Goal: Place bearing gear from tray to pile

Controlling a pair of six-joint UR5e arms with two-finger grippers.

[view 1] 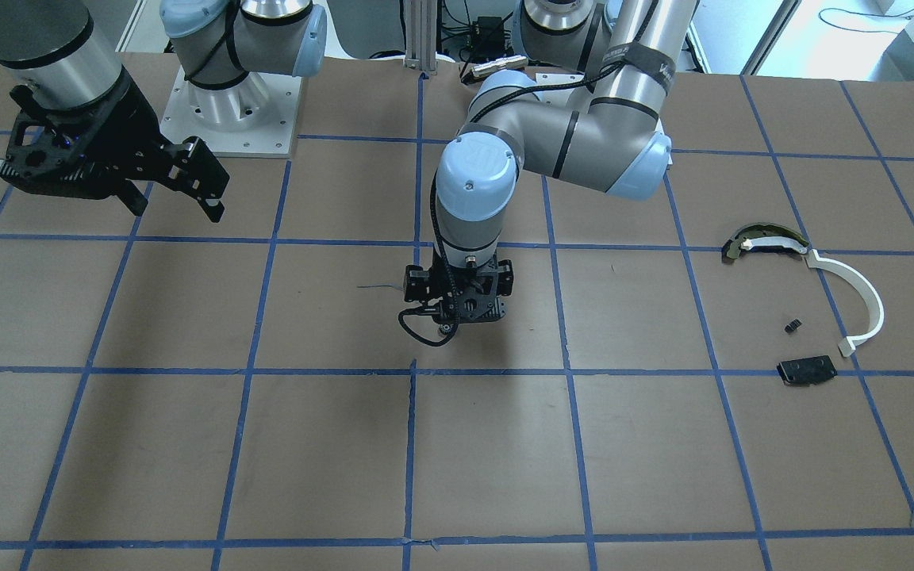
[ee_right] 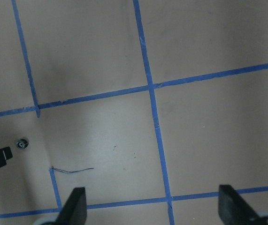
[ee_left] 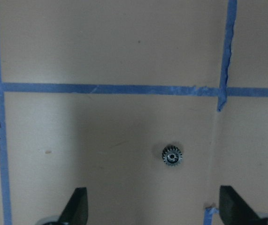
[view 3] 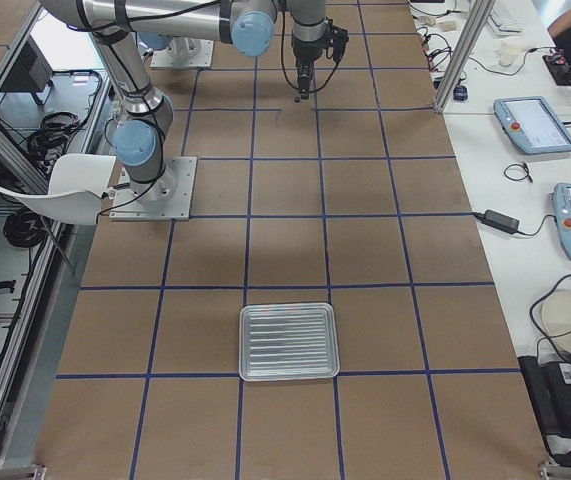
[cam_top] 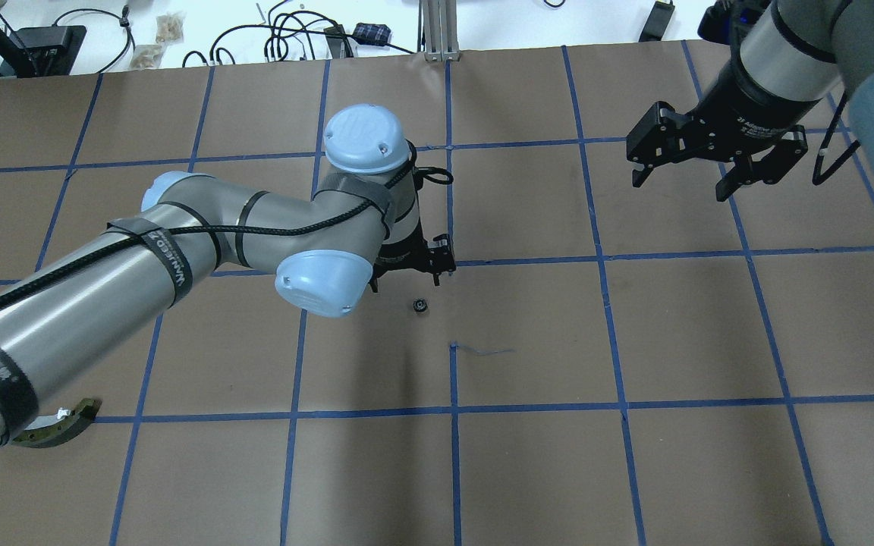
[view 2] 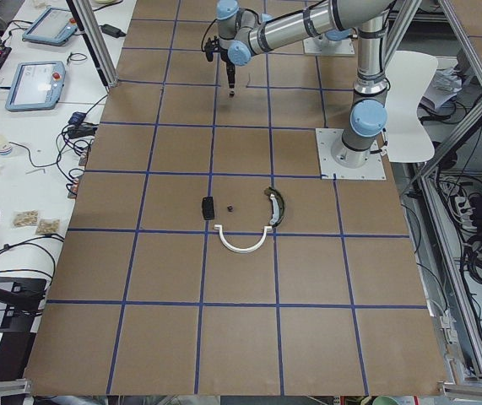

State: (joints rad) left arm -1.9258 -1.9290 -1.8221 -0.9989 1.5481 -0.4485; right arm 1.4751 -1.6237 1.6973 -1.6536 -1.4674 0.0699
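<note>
Hanging over the middle of the tabletop (cam_top: 634, 455), the left tool (cam_top: 414, 262) points straight down. In the left wrist view its two fingers (ee_left: 80, 206) show at the lower edge of the frame. They are spread wide and nothing is between them, so this tool is open and empty.

The gear (ee_left: 172, 156) lies flat on the tabletop, a little right of the frame centre. It sits above the fingertips in the frame and touches neither of them. In the overhead view the gear (cam_top: 420, 305) is just below the left tool, near the centre of the frame, inside a square of blue tape.

The right tool (cam_top: 683, 178) is in the upper right of the overhead view and does not touch the tabletop. Its fingers (ee_right: 75, 206) are also apart and hold nothing. In the right wrist view the gear (ee_right: 21, 144) shows at the left edge, and a thin dark thread (ee_right: 72, 170) lies near it, lower in the frame.

The tray (view 3: 288, 342) is seen only in the right side view, in the lower middle of the frame, well apart from both arms at the top.

The pile (view 2: 230, 206) lies on the right side of the front view. It consists of these parts:
- a white strip (view 1: 862, 293) bent as a half ring
- a curved piece (view 1: 762, 240), dark and yellowish, at the upper end of the strip
- a black plate (view 1: 806, 370) near the lower end
- one small dark part (view 1: 793, 324) between them

The gear is well apart from this pile.
</note>
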